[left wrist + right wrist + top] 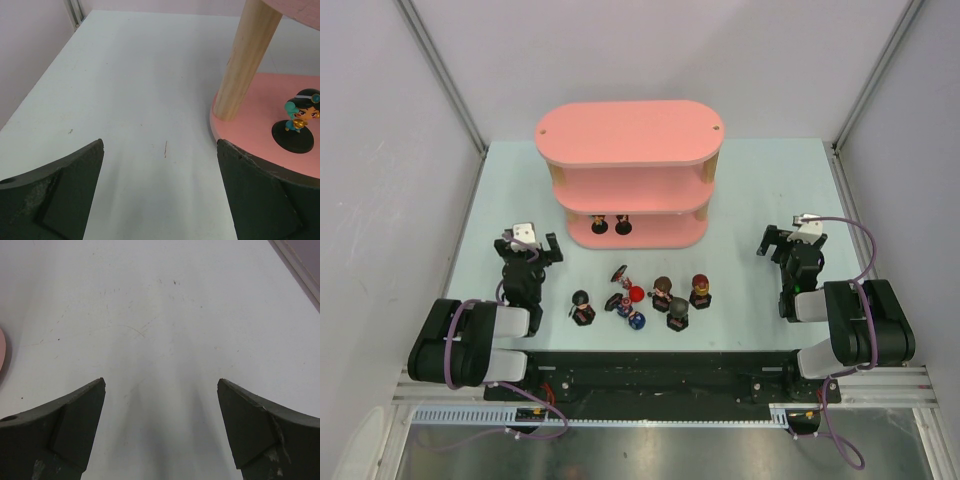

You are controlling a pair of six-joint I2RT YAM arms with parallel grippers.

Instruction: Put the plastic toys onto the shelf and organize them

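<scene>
Pale table (760, 190), grey walls (380, 150), shelf (630, 135) at back, toys (663, 291) clustered near, my left gripper (530, 241) and right gripper (792, 240) gaped empty over bare flanks.

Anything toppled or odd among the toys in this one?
Yes. Two figurines in the cluster on the table seem tipped over: a red-headed one and a blue-headed one.

Bare table (750, 190) flanks the toys (637, 293) — the shelf post (247, 55) stands just ahead-right of the left end effector (160, 150).
</scene>
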